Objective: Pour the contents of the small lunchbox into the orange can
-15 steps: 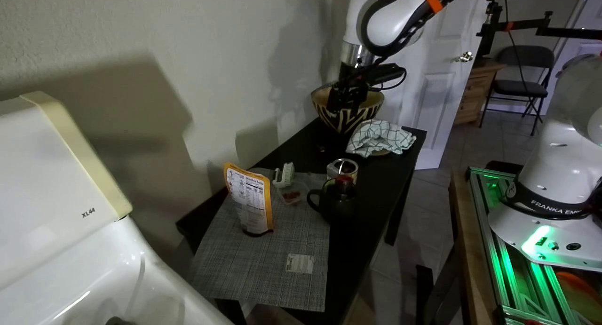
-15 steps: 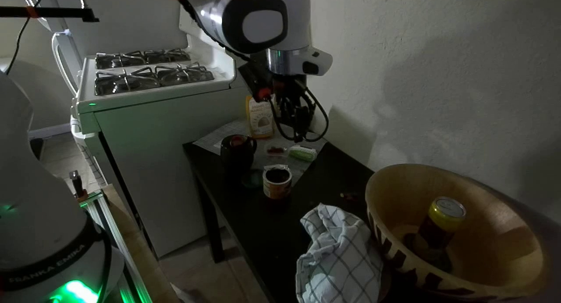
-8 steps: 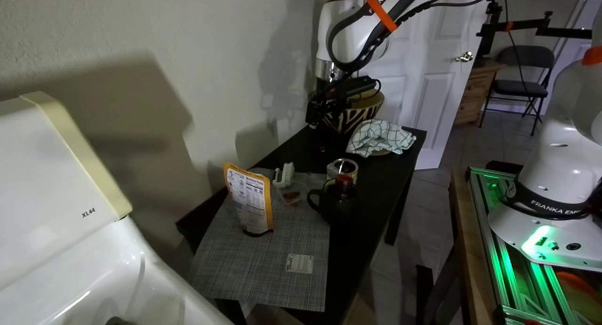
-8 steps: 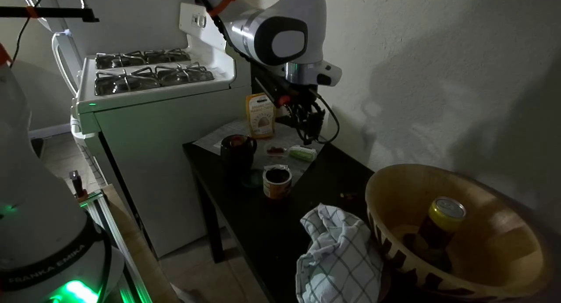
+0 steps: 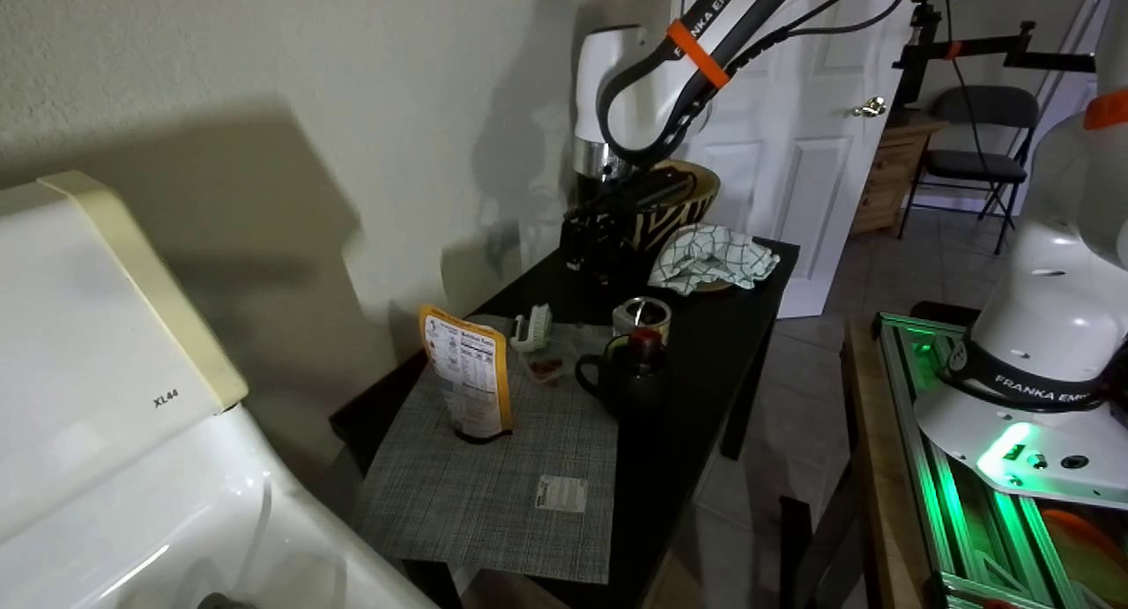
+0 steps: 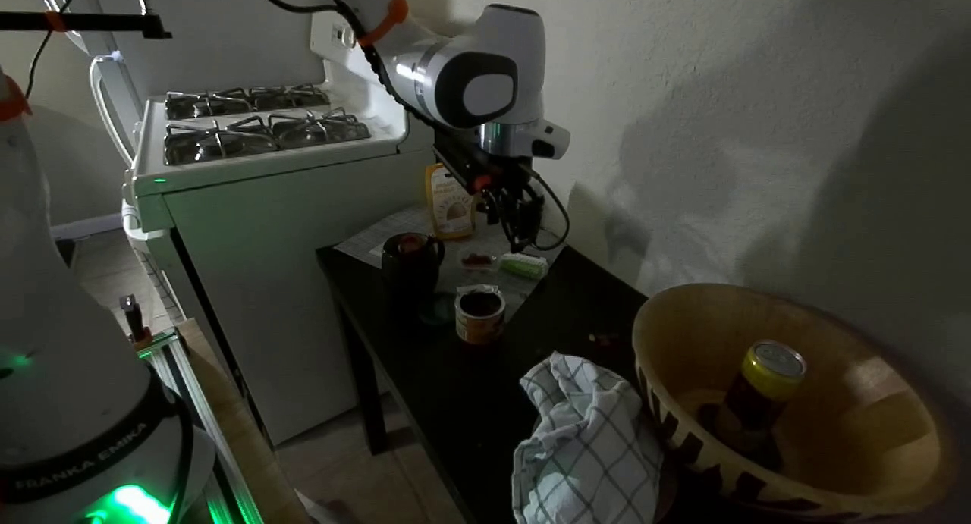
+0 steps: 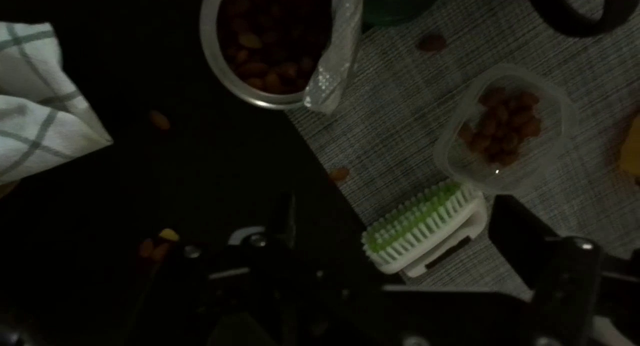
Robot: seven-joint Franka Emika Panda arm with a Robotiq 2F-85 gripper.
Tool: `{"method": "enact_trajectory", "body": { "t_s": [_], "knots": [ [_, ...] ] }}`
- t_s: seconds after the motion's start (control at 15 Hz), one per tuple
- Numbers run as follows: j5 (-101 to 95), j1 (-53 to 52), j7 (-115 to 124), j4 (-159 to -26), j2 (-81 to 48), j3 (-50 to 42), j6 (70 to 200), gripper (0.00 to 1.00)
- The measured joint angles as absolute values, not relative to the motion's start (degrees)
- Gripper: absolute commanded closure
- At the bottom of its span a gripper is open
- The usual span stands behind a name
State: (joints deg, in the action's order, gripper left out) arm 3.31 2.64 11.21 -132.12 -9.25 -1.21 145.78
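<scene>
Wrist view: my gripper (image 7: 397, 216) spread, nothing held, a brush (image 7: 425, 228) showing in its gap. The lunchbox (image 7: 550, 140), nuts (image 7: 502, 128) inside, lies farther off, right; the orange can (image 7: 213, 50) stands to its left. I'd steer past the brush, pinch one wall, lift level, tip over the can.

The orange can (image 6: 479, 327) showed whitish markings over its orange-tan, the lunchbox (image 7: 552, 135) was clear, and its contents (image 7: 505, 128) were reddish brown. A grey grid crossed the white cloth (image 6: 588, 444) (the lines looked greener in the wrist view). The brush (image 7: 424, 228) had white bristles with a green band, the placemat (image 5: 480, 508) a grey weave, the pouch (image 5: 467, 375) a white panel edged in orange, the bowl (image 5: 683, 221) dark stripes on tan. The table (image 6: 455, 403) and tool (image 7: 392, 213) were black.
</scene>
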Motion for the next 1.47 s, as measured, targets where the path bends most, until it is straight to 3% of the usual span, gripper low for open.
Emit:
{"method": "enact_trajectory", "body": {
  "t_s": [0.4,0.73,0.93,1.0,1.07,1.47],
  "knots": [
    [3.15,0.27,11.1,-128.0,-20.48,-0.36,151.62,0.1],
    [3.21,0.31,9.13,-122.56,-26.32,-0.23,153.8,0.11],
    [3.32,0.42,7.22,-119.97,-28.23,0.61,153.8,0.19],
    [3.38,0.49,6.55,-119.4,-28.74,1.0,153.8,0.26],
    [3.44,0.53,6.05,-118.92,-29.17,1.31,153.79,0.21],
    [3.92,0.96,4.73,-118.51,-30.43,1.94,153.75,0.26]
  ]
}}
